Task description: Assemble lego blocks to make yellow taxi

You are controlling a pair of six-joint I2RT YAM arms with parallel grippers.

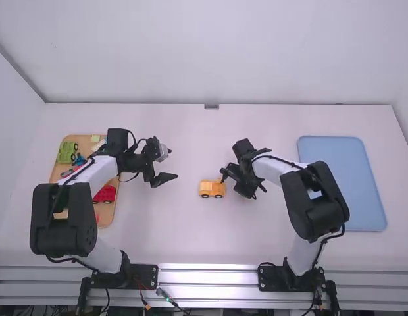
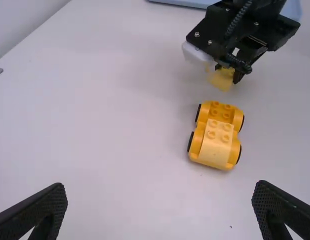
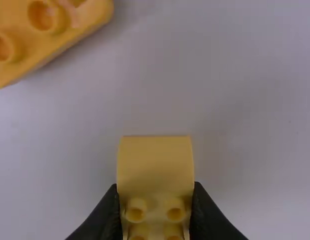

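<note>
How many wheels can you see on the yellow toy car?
4: one wheel on each side at the end nearer the right gripper, and one on each side at the other end of the car.

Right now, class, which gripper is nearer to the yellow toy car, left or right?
Right. In the high view, the right gripper is close beside the car, on its right; the left gripper is farther off, to its left.

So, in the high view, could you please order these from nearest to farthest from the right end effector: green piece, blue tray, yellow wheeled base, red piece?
1. Yellow wheeled base, just left of the right end effector
2. Blue tray, to the right
3. Red piece, left, on the wooden tray
4. Green piece, same tray, far left
</note>
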